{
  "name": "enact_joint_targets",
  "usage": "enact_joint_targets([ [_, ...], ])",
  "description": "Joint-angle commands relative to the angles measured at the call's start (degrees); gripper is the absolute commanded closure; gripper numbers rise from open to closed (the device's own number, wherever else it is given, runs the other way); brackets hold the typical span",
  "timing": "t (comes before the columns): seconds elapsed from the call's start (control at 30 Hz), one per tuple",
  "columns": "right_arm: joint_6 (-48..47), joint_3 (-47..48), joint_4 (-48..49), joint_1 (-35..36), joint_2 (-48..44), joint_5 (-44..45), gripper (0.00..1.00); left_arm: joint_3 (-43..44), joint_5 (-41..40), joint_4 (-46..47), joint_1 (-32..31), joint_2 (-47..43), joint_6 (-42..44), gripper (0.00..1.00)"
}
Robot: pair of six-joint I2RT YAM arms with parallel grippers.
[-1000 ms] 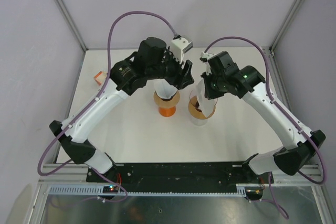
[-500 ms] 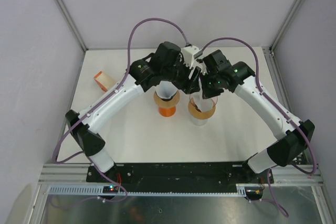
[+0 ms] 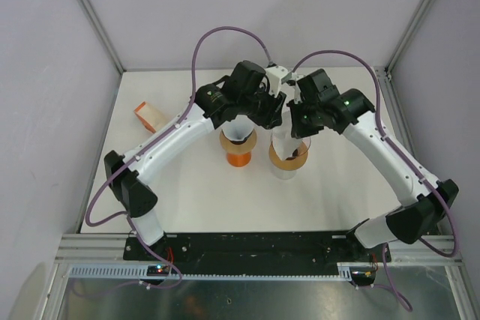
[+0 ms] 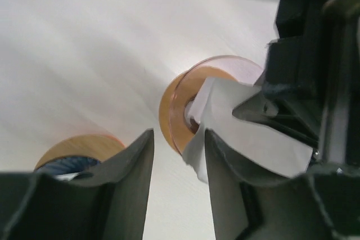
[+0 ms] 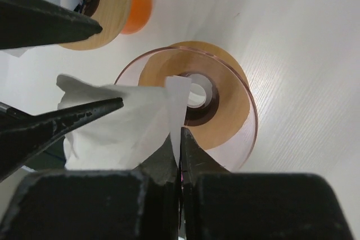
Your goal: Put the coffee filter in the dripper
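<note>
Your right claw (image 5: 180, 139) was clamped on the paper coffee filter (image 5: 126, 127), which hung just above the dripper (image 5: 228, 113), its mouth straight below. Your left claw (image 4: 177, 150), jaws apart, straddled the filter's opposite edge.

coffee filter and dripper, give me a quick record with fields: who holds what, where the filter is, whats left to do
coffee filter: white paper, crumpled, held over the dripper's mouth, not seated
dripper: clear cone with a wooden collar, upright
right end effector: shut on the filter's edge
left end effector: open, jaws around the filter's free side, no grip seen
orange stand: holds white paper, beside the dripper
task state: filter not yet in the dripper
</note>
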Motion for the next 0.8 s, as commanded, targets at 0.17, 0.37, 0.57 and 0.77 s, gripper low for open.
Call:
enact_joint_targets([
  [0.17,-0.13,1.92,5.03,-0.56,-5.80,3.95,1.00,2.66,1.85,0.24,-0.68,-1.89,0.44,0.85],
  [0.37,-0.24,-0.30,6.34,-1.73,-8.05,6.20,1.00,2.34,-0.94,-0.11,-0.68,-3.03,2.27,1.00],
  [0.57,-0.43,-6.62,15.38,-2.18,-13.20,2.98,1.00,3.69,-2.49,-0.12,-0.80,-4.17,3.53,1.00],
  [0.77,-0.77,-12.65,23.08,2.05,-17.05,7.63,0.85,5.59,0.67,-0.01,-2.65,-5.54,2.71,1.00],
])
